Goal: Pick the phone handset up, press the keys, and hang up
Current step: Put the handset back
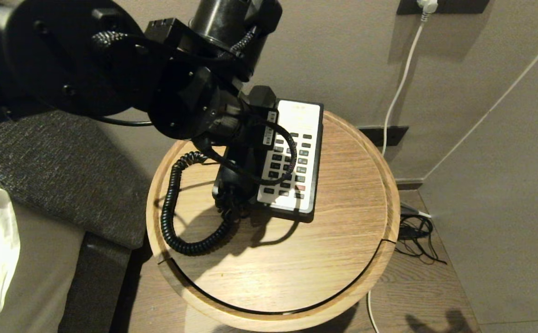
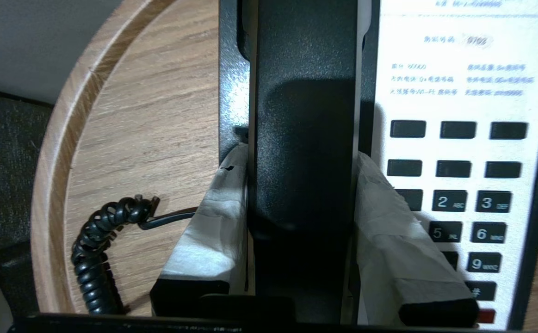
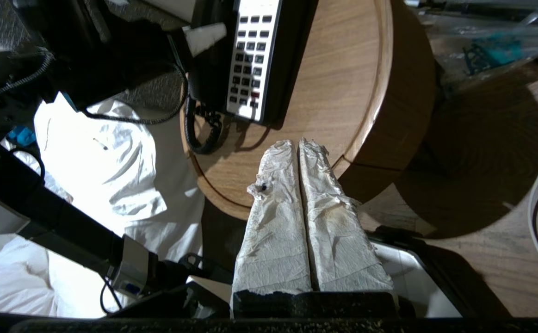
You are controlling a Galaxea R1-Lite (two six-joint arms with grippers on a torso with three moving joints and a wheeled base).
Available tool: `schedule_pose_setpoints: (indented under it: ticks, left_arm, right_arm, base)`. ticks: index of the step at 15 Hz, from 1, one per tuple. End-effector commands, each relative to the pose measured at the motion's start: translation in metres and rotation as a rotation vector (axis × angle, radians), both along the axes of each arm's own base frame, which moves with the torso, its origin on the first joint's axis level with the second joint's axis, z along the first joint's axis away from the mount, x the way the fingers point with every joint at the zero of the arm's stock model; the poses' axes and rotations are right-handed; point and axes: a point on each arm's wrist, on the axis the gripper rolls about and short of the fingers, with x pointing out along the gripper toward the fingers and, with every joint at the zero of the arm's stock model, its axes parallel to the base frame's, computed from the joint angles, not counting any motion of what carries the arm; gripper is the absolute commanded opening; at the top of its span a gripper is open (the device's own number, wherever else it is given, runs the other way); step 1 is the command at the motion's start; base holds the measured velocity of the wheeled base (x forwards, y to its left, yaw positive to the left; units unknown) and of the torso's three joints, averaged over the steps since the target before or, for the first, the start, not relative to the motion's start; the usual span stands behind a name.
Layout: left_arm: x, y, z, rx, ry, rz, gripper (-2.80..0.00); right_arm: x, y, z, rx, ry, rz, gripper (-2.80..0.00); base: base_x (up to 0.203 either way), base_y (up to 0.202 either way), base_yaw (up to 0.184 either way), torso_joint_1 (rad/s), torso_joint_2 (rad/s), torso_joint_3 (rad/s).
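**Left arm down and gripping, right arm just hanging back**

So the left arm (image 1: pixel 111 69) comes in from the upper left, wrist bent down over the table. Left gripper (image 2: pixel 303 194) has its taped fingers (image 2: pixel 213 222) on either side of the phone handset (image 2: pixel 306 115), pressed right against its sides. Right gripper (image 3: pixel 299 148) sits off by the table's edge, well away, taped fingers (image 3: pixel 273 222) pressed flat together, holding nothing.

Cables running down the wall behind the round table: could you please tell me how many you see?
1. One white cable drops from the plug at the top toward the floor. More may be hidden behind the table.
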Motion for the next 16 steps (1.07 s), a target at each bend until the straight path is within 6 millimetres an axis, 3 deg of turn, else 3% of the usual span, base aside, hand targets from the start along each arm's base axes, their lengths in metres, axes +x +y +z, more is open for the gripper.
schedule_pose_setpoints:
  ticks: [1, 16]
  left_arm:
    - [-0.006, 0.007, 0.008, -0.013, -0.01, 0.006, -2.8]
    - [0.005, -0.007, -0.012, 0.023, 0.037, 0.0, -2.8]
  right_arm:
    - [0.0, 0.0, -0.003, -0.004, 0.013, 0.003, -2.8]
    - [0.001, 0.001, -0.007, -0.004, 0.015, 0.006, -2.8]
  base:
    - [0.0, 0.0, 0.0, 0.0, 0.0, 0.0]
    - [0.0, 0.0, 0.0, 0.0, 0.0, 0.0]
